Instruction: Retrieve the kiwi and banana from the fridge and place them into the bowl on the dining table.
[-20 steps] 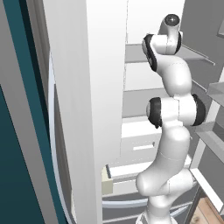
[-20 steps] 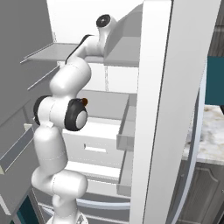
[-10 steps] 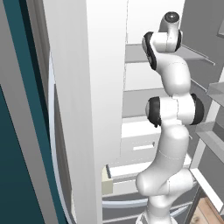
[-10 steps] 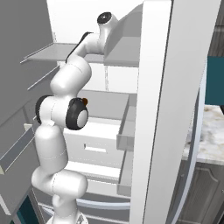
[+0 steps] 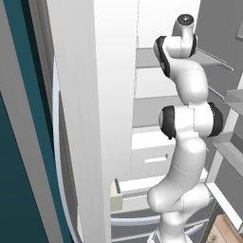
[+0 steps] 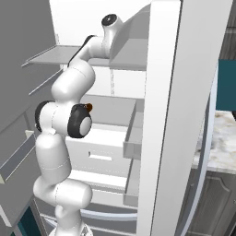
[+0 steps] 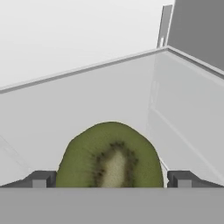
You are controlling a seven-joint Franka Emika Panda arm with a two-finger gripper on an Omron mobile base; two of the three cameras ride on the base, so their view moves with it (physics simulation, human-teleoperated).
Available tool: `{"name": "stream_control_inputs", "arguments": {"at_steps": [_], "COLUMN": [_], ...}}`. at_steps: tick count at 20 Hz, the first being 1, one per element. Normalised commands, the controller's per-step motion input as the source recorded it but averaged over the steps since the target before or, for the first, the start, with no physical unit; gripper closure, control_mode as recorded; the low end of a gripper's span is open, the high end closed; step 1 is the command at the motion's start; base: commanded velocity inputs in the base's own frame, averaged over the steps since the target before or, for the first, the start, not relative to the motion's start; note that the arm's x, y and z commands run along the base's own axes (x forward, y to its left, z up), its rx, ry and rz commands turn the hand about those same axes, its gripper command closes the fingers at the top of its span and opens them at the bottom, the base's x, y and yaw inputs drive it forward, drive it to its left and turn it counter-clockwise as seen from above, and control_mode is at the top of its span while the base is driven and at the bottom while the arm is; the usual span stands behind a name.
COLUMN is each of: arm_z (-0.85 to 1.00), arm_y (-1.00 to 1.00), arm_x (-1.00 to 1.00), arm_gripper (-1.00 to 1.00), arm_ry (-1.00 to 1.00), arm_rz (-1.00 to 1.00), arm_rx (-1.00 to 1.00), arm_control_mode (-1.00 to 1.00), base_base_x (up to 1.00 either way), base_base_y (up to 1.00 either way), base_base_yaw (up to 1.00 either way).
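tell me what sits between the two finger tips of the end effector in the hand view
The kiwi, cut face toward the camera, sits on the fridge shelf between the open end effector's finger tips, which flank it. Contact cannot be told.

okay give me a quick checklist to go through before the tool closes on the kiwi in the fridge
1. Tool open: ok, the fingertips stand wide apart.
2. Kiwi between the fingertips: ok, it sits centred, one tip on each side.
3. Fingertips touching the kiwi: cannot tell, the hand view cuts off its lower part.
4. Kiwi resting on the fridge shelf: ok, with bare shelf behind it.
5. Fridge doors open for the arm: ok, the arm reaches in to the upper shelf.
6. Banana located: cannot tell.
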Motion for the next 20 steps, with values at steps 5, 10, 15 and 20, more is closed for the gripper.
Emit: {"name": "stream_control_inputs", "arguments": {"at_steps": [5,10,15,20], "arm_z": [-0.31,-0.41,-0.29,-0.07], "arm_y": [0.0,0.0,0.0,0.0], "arm_x": [0.17,0.15,0.16,0.07], "arm_gripper": [-1.0,1.0,1.0,1.0], "arm_ry": [0.0,0.0,0.0,-0.03], "arm_rz": [0.0,0.0,0.0,0.0], "arm_rx": [0.0,0.0,0.0,0.0], "arm_control_mode": [-1.0,-1.0,-1.0,-1.0], "base_base_x": [0.0,0.0,0.0,0.0], "base_base_y": [0.0,0.0,0.0,0.0], "base_base_yaw": [0.0,0.0,0.0,0.0]}}
